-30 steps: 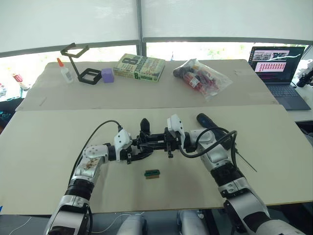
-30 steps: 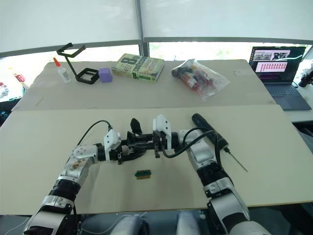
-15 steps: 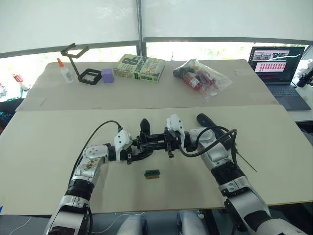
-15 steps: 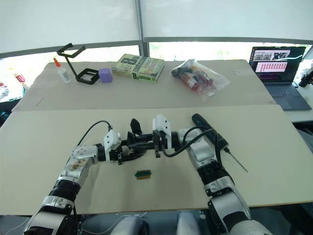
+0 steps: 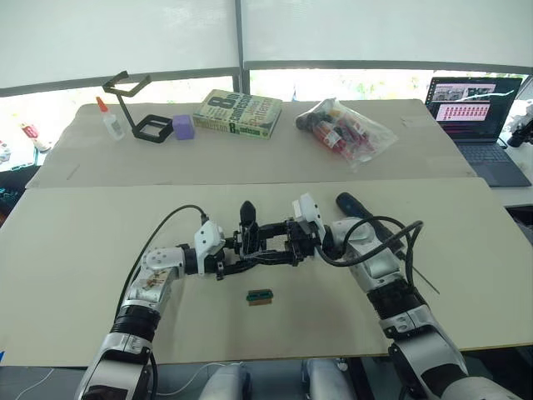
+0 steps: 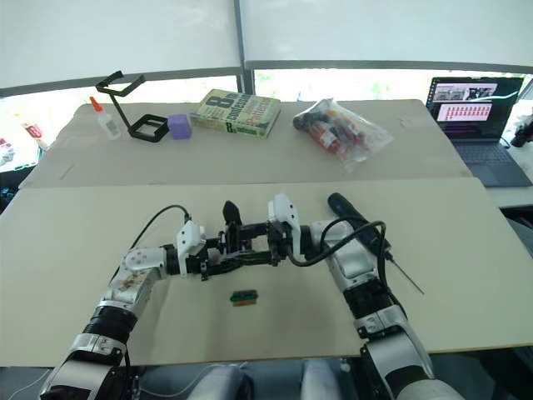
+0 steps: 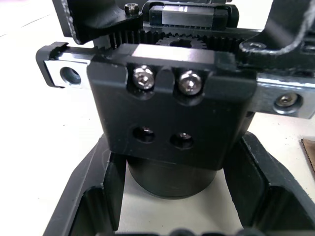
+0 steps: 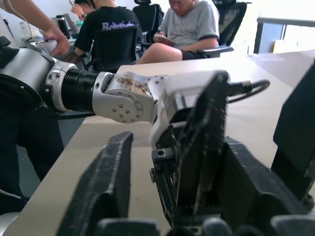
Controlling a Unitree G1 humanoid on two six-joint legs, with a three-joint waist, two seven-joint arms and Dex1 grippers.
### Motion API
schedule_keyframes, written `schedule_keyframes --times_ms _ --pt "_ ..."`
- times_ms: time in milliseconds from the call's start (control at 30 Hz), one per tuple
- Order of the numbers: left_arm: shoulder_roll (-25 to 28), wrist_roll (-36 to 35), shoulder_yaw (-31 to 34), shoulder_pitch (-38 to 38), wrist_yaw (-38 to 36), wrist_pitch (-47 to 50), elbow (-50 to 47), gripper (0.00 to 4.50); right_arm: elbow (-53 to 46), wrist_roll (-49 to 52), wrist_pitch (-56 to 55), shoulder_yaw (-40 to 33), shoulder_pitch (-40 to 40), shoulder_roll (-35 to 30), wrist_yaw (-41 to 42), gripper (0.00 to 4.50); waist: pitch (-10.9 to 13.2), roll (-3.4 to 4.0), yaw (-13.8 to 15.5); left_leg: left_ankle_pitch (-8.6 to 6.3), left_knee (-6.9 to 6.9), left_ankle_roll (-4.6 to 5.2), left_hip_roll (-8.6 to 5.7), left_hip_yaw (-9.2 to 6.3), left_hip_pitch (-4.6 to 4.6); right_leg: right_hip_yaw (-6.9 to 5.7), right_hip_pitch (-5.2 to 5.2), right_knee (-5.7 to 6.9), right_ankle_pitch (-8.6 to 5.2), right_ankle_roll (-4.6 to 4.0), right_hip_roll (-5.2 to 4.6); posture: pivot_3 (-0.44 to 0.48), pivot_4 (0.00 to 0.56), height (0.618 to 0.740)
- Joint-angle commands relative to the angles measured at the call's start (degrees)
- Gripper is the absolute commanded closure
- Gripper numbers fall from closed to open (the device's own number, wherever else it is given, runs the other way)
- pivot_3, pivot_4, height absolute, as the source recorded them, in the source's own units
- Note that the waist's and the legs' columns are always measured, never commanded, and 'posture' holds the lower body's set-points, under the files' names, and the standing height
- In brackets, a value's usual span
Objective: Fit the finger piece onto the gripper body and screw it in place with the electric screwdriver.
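The body (image 5: 250, 243) is clamped at mid-tabletop (image 5: 83, 242) by the left gripper (image 5: 233, 254), whose fingers (image 7: 88, 196) are closed round its cylindrical base. From the right, the right gripper (image 5: 287, 246) meets it, fingers (image 8: 106, 182) spread either side of an upright black piece, seemingly the finger piece (image 8: 204, 147); a firm grip cannot be confirmed. The fitting step is judged in hand. Next, seating is required, then the screwdriver (image 5: 366, 218), lying behind the right arm, must be fetched.

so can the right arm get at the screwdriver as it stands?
Probably not yet. The right gripper is busy at the gripper body, which the left gripper holds. The screwdriver lies free on the table behind the right forearm.
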Motion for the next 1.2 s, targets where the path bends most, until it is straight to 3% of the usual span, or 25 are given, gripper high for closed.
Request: schedule_keyframes --times_ms 33,67,500,567,600,667,967,1200 --pt "-0.55 0.47 -1.83 1.35 -1.21 0.50 1.80 2.21 -3.09 1.32 -1.89 -1.22 -0.55 0.07 0.80 0.38 0.00 0.00 0.00 0.00 0.00 0.00 0.00 0.00 0.00 0.00 0.00 0.01 0.00 0.00 0.00 0.000 0.150 0.740" --pt "-0.63 0.49 -1.85 1.31 -1.18 0.44 1.90 2.21 -3.14 1.30 -1.65 -1.24 -0.43 -0.03 0.85 0.02 0.00 0.00 0.00 0.00 0.01 0.00 0.00 0.00 0.01 0.00 0.01 0.01 0.00 0.00 0.00 0.000 0.150 0.740" --pt "-1.67 -0.44 -0.62 1.27 0.12 0.44 2.10 2.21 -7.38 5.17 -1.45 -6.13 2.22 -0.93 -0.96 0.02 0.01 0.01 0.10 0.00 0.01 0.00 -0.01 0.00 0.00 0.01 0.02 0.01 0.00 0.00 -0.01 0.000 0.150 0.740" --pt "-1.94 -0.58 -0.03 1.02 0.46 0.28 2.14 1.19 -8.89 5.71 -1.55 -6.86 2.65 -1.64 -0.91 0.00 0.01 0.01 0.15 0.00 0.03 0.01 -0.01 0.00 0.00 0.01 0.02 0.01 0.00 0.00 -0.01 0.000 0.150 0.740" --pt "-2.12 -0.67 0.29 0.95 0.59 -0.05 2.09 0.97 -9.83 5.97 -1.60 -7.17 3.00 -2.23 -0.75 0.00 0.01 0.01 0.20 0.00 0.03 0.01 -0.01 0.00 0.00 0.01 0.02 0.01 0.00 0.00 -0.01 0.000 0.150 0.740" --pt "-2.37 -1.07 0.87 0.89 0.55 -0.23 1.94 0.08 -11.74 6.35 -2.19 -7.64 3.76 -3.57 -0.14 0.00 0.01 0.01 0.32 0.00 0.04 0.01 -0.01 -0.01 0.00 0.00 0.03 0.01 0.00 0.00 -0.01 0.000 0.150 0.740" --pt "3.91 -4.28 5.01 7.71 -0.26 1.00 -5.12 0.03 -22.60 10.27 3.07 -16.21 13.37 -15.40 -3.22 0.00 0.04 -0.03 -0.20 -0.03 -0.10 0.04 0.11 0.01 -0.09 0.02 -0.08 -0.08 0.00 0.00 -0.02 0.000 0.150 0.740" --pt "9.95 -11.21 11.91 16.17 -0.90 2.39 -15.50 0.03 -28.29 14.89 7.74 -29.99 30.82 -22.36 -9.47 0.00 0.20 -0.06 0.06 -0.24 -0.17 0.40 0.22 0.00 -0.10 0.12 -0.19 -0.11 -0.07 -0.12 -0.02 0.000 0.150 0.740"
